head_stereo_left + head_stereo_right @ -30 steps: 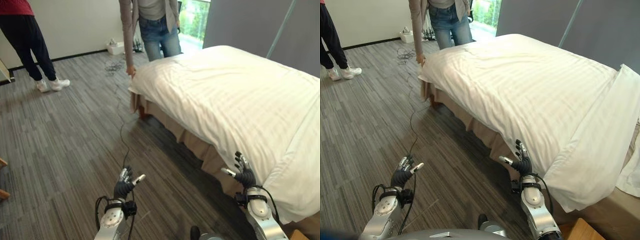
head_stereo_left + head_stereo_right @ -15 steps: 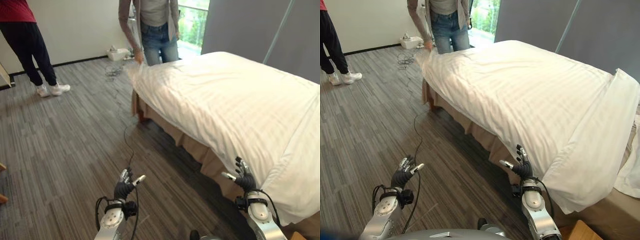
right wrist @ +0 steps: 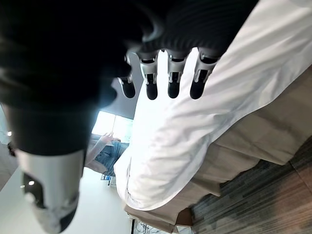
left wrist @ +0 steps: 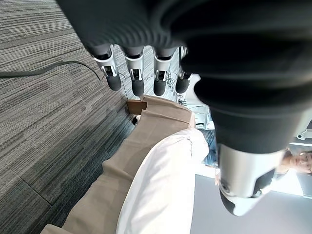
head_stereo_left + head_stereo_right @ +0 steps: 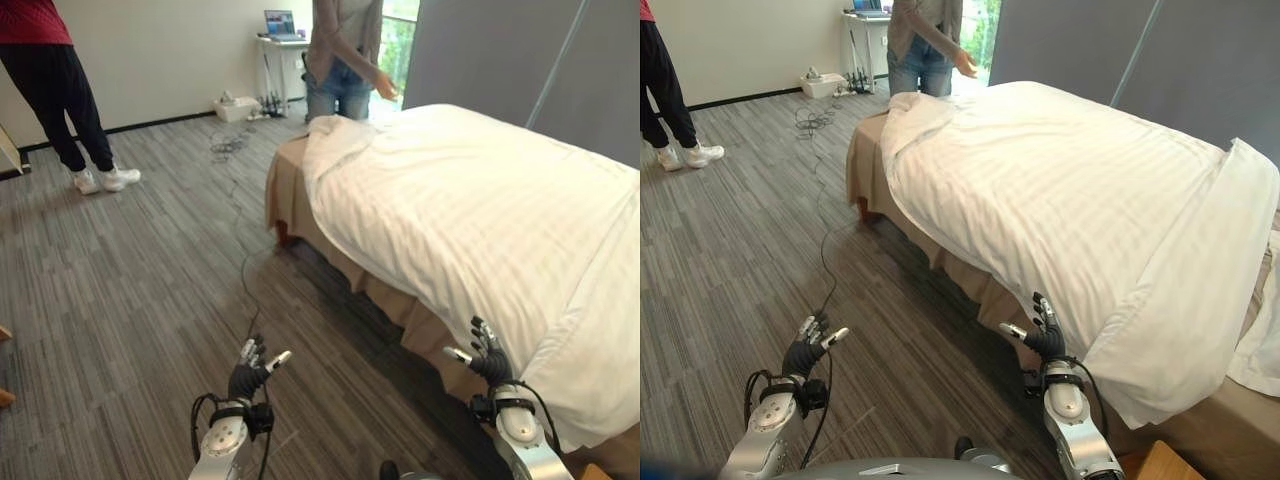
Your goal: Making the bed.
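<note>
A bed carries a white striped duvet (image 5: 480, 210) that hangs over its near side. At the far foot corner the duvet is folded back, baring the tan mattress corner (image 5: 288, 185). A person (image 5: 345, 50) stands behind that corner with one hand out over the bed. My left hand (image 5: 250, 370) is low over the floor, open, fingers (image 4: 138, 73) straight, well apart from the bed. My right hand (image 5: 488, 362) is open close by the duvet's hanging edge (image 3: 195, 131) and holds nothing, its fingers (image 3: 173, 80) straight.
A second person (image 5: 50, 80) stands at the far left. A thin cable (image 5: 245, 270) runs across the wood-look floor from a pile of cords near a white box (image 5: 232, 103). A desk with a laptop (image 5: 280, 25) stands by the wall. A wooden piece (image 5: 1160, 460) sits by my right arm.
The person has thrown the duvet's far corner back onto the bed and stepped round behind it, uncovering the tan corner. Both my hands have stayed in place.
</note>
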Controlling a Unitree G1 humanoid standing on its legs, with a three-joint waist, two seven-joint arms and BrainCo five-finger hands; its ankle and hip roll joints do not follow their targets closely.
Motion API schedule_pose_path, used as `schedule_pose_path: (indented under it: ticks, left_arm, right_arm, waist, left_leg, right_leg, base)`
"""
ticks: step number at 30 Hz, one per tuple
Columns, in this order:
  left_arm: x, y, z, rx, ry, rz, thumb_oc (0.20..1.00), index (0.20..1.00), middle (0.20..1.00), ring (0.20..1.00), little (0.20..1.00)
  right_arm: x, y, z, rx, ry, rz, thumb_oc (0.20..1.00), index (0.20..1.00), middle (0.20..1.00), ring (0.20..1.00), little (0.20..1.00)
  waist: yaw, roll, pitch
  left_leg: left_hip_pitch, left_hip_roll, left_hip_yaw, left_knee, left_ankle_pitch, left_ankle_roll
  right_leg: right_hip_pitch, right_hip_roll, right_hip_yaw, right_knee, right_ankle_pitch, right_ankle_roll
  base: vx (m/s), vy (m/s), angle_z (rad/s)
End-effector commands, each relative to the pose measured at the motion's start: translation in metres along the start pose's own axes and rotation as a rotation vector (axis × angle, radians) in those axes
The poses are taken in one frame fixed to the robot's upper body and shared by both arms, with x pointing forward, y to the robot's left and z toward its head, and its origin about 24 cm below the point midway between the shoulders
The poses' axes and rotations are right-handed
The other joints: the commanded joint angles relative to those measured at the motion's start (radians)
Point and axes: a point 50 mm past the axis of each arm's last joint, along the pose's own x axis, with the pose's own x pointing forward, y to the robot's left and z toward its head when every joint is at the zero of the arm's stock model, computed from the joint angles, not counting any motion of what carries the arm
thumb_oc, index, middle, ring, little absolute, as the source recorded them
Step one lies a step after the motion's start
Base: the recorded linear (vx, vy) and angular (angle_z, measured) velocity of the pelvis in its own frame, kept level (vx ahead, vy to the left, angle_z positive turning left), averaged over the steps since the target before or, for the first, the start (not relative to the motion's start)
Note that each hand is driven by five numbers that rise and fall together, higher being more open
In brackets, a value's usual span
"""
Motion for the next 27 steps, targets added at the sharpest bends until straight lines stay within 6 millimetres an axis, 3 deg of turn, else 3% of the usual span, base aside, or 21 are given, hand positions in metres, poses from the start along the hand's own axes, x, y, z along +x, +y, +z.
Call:
schedule_pose_path:
  ticks: [1,5,6,11,13,15,22,25,26,27]
  left_arm:
    - [0.015,-0.003,0.034,-0.028,-0.136,-0.043,1.0,1.0,1.0,1.0,1.0]
    - [0.015,-0.003,0.034,-0.024,-0.134,-0.044,1.0,1.0,1.0,1.0,1.0]
    - [0.03,0.025,0.001,0.114,0.044,-0.008,1.0,1.0,1.0,1.0,1.0]
    - [0.03,0.025,0.001,0.114,0.045,-0.008,1.0,1.0,1.0,1.0,1.0]
    - [0.021,0.024,-0.006,0.095,0.062,-0.029,1.0,1.0,1.0,1.0,1.0]
    - [0.017,0.014,-0.008,0.092,0.063,-0.068,1.0,1.0,1.0,1.0,1.0]
    - [0.019,0.012,0.006,0.125,0.005,-0.086,1.0,1.0,1.0,1.0,1.0]
    - [0.024,0.014,0.031,0.159,-0.104,-0.066,1.0,1.0,1.0,1.0,1.0]
    - [0.024,0.014,0.031,0.159,-0.104,-0.066,1.0,1.0,1.0,1.0,1.0]
    - [0.026,0.018,0.052,0.189,-0.197,-0.048,1.0,1.0,1.0,1.0,1.0]
  right_arm:
    - [0.022,-0.001,0.041,0.081,-0.171,-0.033,1.0,1.0,1.0,1.0,1.0]
    - [0.023,-0.001,0.041,0.082,-0.17,-0.031,1.0,1.0,1.0,1.0,1.0]
    - [0.032,0.042,0.013,0.021,-0.002,0.496,1.0,1.0,1.0,1.0,1.0]
    - [0.032,0.042,0.012,0.021,-0.001,0.496,1.0,1.0,1.0,1.0,1.0]
    - [0.033,0.036,0.012,0.019,-0.003,0.461,1.0,1.0,1.0,1.0,1.0]
    - [0.034,0.034,0.011,-0.002,0.003,0.442,1.0,1.0,1.0,1.0,1.0]
    - [0.036,0.027,0.016,-0.028,-0.02,0.426,1.0,1.0,1.0,1.0,1.0]
    - [0.042,0.022,0.03,-0.064,-0.07,0.43,1.0,1.0,1.0,1.0,1.0]
    - [0.042,0.022,0.03,-0.064,-0.07,0.43,1.0,1.0,1.0,1.0,1.0]
    - [0.046,0.018,0.041,-0.077,-0.11,0.424,1.0,1.0,1.0,1.0,1.0]
  waist:
    - [-0.01,0.029,0.102]
    - [-0.01,0.03,0.101]
    - [-0.018,0.084,0.045]
    - [-0.018,0.084,0.042]
    - [-0.008,0.082,0.041]
    - [-0.002,0.08,0.039]
    - [0.0,0.072,0.041]
    - [0.009,0.064,0.043]
    - [0.009,0.064,0.044]
    - [0.019,0.058,0.052]
  left_leg:
    - [0.044,-0.008,0.092,0.053,-0.132,0.055]
    - [0.046,-0.01,0.09,0.051,-0.133,0.056]
    - [-0.03,-0.125,-0.037,0.022,-0.14,0.067]
    - [-0.031,-0.125,-0.037,0.022,-0.14,0.067]
    - [-0.032,-0.125,-0.041,0.021,-0.142,0.069]
    - [-0.036,-0.127,-0.047,0.018,-0.148,0.073]
    - [-0.037,-0.125,-0.049,0.015,-0.156,0.074]
    - [-0.04,-0.133,-0.057,0.022,-0.171,0.081]
    - [-0.04,-0.134,-0.057,0.022,-0.171,0.081]
    - [-0.052,-0.137,-0.062,0.043,-0.18,0.086]
  right_leg:
    - [0.039,-0.057,-0.041,0.057,-0.191,0.029]
    - [0.042,-0.058,-0.041,0.055,-0.19,0.029]
    - [0.029,-0.019,0.099,0.077,-0.222,0.034]
    - [0.028,-0.019,0.099,0.076,-0.222,0.034]
    - [0.032,-0.023,0.094,0.07,-0.22,0.037]
    - [0.034,-0.031,0.088,0.053,-0.212,0.043]
    - [0.033,-0.033,0.087,0.037,-0.208,0.046]
    - [0.031,-0.03,0.104,0.032,-0.207,0.049]
    - [0.031,-0.03,0.104,0.033,-0.207,0.049]
    - [0.028,-0.033,0.107,0.041,-0.212,0.051]
  base:
    - [0.0,0.0,0.0]
    - [0.0,0.0,0.0]
    - [0.0,0.0,0.0]
    - [0.01,-0.001,0.02]
    - [0.03,-0.007,0.0]
    - [0.07,-0.021,0.03]
    - [0.01,-0.01,0.05]
    - [0.04,0.006,-0.04]
    - [0.04,0.023,-0.09]
    - [0.03,0.032,-0.07]
